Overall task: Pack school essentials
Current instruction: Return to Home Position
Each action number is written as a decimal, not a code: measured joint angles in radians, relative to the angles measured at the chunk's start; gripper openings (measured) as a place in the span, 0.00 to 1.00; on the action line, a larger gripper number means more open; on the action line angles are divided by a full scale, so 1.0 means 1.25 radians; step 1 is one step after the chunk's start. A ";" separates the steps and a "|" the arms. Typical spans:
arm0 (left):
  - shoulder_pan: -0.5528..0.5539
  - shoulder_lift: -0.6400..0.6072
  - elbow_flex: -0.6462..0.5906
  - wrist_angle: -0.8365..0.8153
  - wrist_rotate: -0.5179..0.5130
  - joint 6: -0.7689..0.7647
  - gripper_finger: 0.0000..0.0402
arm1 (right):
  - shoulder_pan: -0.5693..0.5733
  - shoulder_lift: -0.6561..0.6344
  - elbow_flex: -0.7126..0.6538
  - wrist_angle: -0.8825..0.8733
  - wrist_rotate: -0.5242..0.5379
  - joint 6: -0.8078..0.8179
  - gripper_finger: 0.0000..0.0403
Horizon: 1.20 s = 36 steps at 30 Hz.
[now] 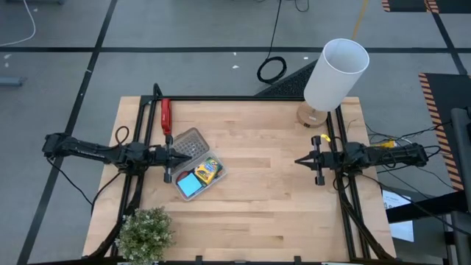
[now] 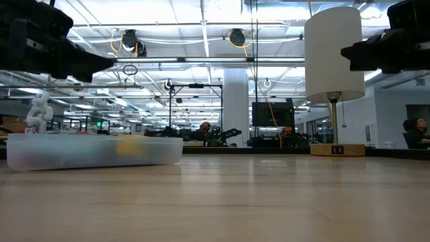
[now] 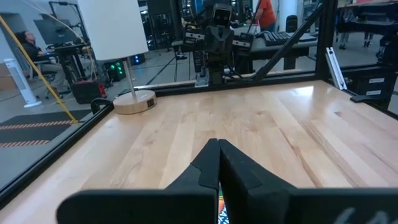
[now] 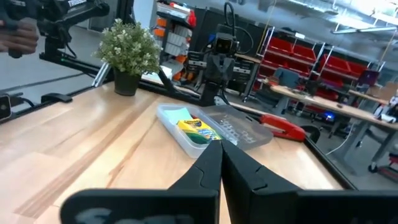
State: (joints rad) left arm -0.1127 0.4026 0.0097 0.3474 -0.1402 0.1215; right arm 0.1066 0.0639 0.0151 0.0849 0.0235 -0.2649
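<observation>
I am holding both arms well above the table at the bench [image 1: 265,184] edges: left gripper [image 1: 168,156] at centre-left of the frame, jaws clenched, beside the clear case [image 1: 197,171]; right gripper [image 1: 318,160] at centre-right, jaws clenched. The crayon box [image 1: 207,171] and blue notepad [image 1: 189,185] are lying inside. I am judging the lid comes next; approach slowly, squarely.

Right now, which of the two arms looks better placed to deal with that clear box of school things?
The left. Its gripper hangs at the clear case holding the crayon box and notepad; the right gripper waits across the table.
</observation>
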 joint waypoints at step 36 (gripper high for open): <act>0.000 0.000 0.000 0.013 0.000 0.011 0.01 | -0.089 -0.049 0.000 -0.038 -0.064 0.004 0.00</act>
State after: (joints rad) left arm -0.1127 0.4026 0.0101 0.3634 -0.1398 0.1356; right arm -0.0044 0.0021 0.0149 0.0370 -0.0561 -0.2603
